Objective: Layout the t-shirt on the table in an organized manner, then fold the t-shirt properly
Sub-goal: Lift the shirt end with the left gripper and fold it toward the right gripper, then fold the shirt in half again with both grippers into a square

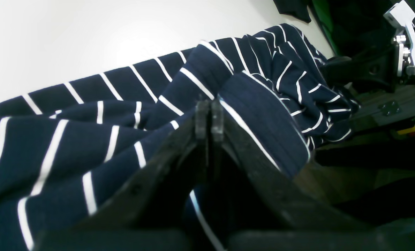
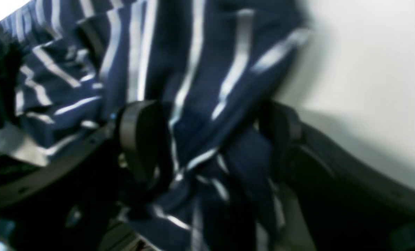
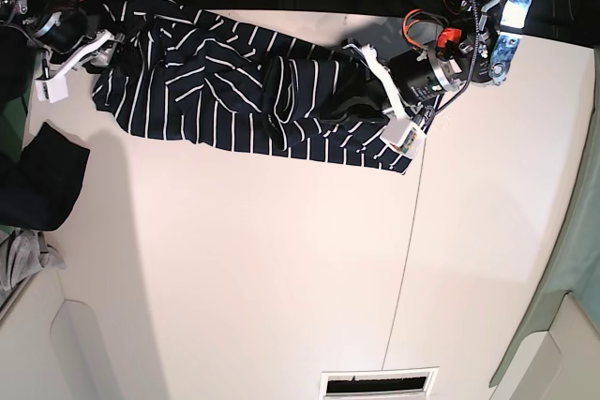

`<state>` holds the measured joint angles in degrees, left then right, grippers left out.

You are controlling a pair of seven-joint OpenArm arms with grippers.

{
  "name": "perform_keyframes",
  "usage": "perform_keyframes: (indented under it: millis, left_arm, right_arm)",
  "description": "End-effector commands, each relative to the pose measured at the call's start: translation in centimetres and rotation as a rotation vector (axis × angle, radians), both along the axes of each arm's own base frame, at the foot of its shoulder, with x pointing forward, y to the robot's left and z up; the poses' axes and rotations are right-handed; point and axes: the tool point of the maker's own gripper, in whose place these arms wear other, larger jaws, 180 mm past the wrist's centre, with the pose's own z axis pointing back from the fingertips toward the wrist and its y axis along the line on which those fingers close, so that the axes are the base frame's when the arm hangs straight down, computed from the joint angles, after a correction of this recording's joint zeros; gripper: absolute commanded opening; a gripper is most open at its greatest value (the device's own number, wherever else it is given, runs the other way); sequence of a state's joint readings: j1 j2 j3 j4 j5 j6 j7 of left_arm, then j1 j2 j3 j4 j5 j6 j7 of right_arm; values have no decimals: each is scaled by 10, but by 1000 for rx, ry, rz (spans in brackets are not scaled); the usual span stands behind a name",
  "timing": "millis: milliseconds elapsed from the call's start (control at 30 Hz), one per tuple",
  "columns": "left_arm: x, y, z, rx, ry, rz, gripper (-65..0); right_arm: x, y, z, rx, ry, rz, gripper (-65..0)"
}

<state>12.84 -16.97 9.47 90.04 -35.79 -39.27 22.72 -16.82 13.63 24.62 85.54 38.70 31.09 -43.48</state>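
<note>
1. Two arms work a bunched t-shirt (image 3: 234, 100) at the far edge of the white table (image 3: 244, 278); nothing is folded yet, and the laying-out appears barely begun, the cloth lying as a creased band rather than a flat shirt.

2. At the left of the base view, the right gripper (image 3: 98, 49) sits at the shirt's end with its jaws spread wide. Striped cloth lies loosely between the black fingers (image 2: 141, 139) in the wrist view, which is too blurred to say whether any of it is caught.

3. Further left, a plain dark garment (image 3: 37, 185) and a grey cloth (image 3: 21, 261) hang at the table's edge, apart from the shirt.

4. Mid-frame, the shirt's middle is heaped in overlapping folds (its sleeves and collar cannot be picked out).

5. At the right, the left gripper (image 3: 375, 86) has its jaws pressed together amid the raised fabric, apparently pinching a fold, near the thin dark seam (image 3: 408, 231).

6. Open room lies toward the near side: a broad bare stretch of tabletop where the shirt could be drawn out flat. The far edge, crowded with cables and arm bases, leaves little margin.
</note>
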Motion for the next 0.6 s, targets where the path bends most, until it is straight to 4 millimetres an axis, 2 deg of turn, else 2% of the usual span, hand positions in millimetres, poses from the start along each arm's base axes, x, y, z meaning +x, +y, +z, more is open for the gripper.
perform_keyframes:
  millis: [0,167,200,267,333,367,467,567]
  left_arm:
    - [6,-2,12,-32,-37,-1,-650]
    - [6,-2,12,-32,-37,-2,-650]
    - [6,-2,12,-32,-37,-2,-650]
    - [6,-3,12,-32,-37,-1,-650]
    - [6,-4,13,-34,-38,-1,-650]
    - [6,-4,13,-36,-39,0,-650]
    - [7,-5,15,-44,-46,5,-650]
    - [8,-11,17,-66,-47,11,-650]
  right_arm:
    - [4,8,5,19,-24,26,-213]
    - [9,46,3,58,-42,104,-220]
    - [11,50,1,54,-42,111,-250]
    - [17,53,3,47,-59,109,-393]
    - [26,54,7,47,-81,106,-609]
    - [31,53,9,45,-93,106,-650]
    - [48,45,23,30,-145,86,-650]
    - [66,25,42,-4,-208,46,-650]
